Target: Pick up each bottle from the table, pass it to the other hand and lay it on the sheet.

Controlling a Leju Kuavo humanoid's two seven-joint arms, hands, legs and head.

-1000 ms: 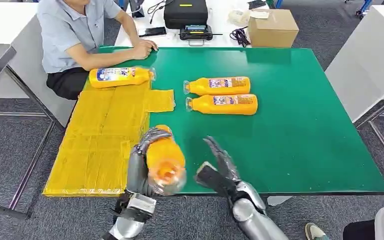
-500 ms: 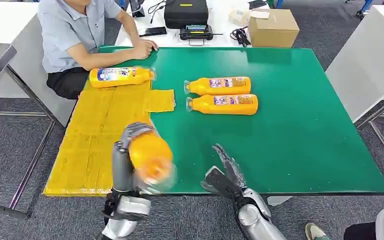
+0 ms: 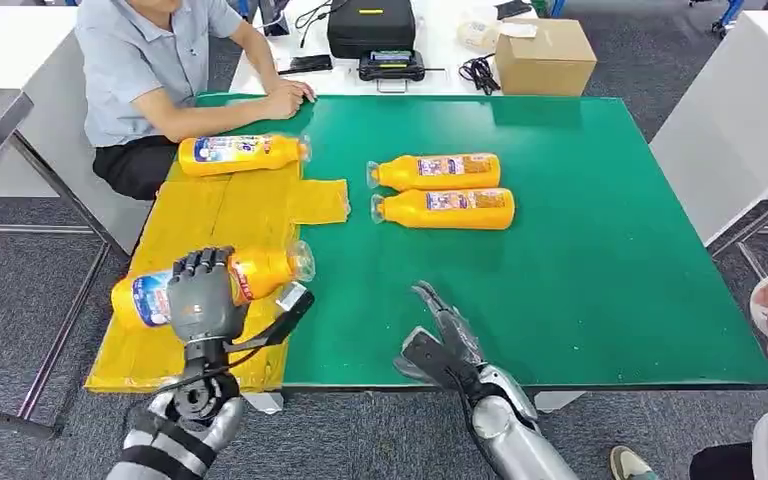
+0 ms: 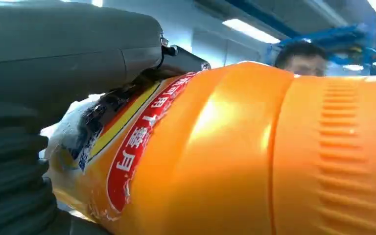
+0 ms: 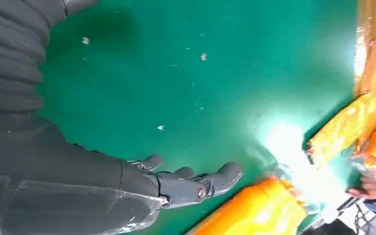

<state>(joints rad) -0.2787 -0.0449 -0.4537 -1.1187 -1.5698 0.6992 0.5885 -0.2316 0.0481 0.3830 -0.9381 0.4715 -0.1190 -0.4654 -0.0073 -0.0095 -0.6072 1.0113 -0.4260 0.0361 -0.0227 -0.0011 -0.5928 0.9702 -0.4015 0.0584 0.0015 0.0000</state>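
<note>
- The left hand [image 3: 200, 297] grips an orange bottle [image 3: 260, 272] around its middle, fingers wrapped over the top of the body, above the near part of the yellow sheet [image 3: 195, 240].
- The held bottle lies roughly level, its clear cap end pointing toward the green surface [image 3: 600, 250] and its base toward the sheet's outer edge.
- In the left wrist view the bottle [image 4: 254, 152] sits right against the hand [image 4: 54, 73]: glossy orange plastic, ribbed grooves on one part, a red-bordered label with white characters.
- The right hand [image 3: 440, 335] is empty, fingers spread and reaching forward over the near edge of the green surface, well apart from the held bottle.
- A second bottle [image 3: 242, 153] lies on its side at the far end of the sheet.
- Two more bottles [image 3: 440, 171] [image 3: 447, 208] lie side by side on the green surface, caps toward the sheet.
- A seated person [image 3: 150, 70] rests a hand [image 3: 288, 97] on the far corner of the surface.
</note>
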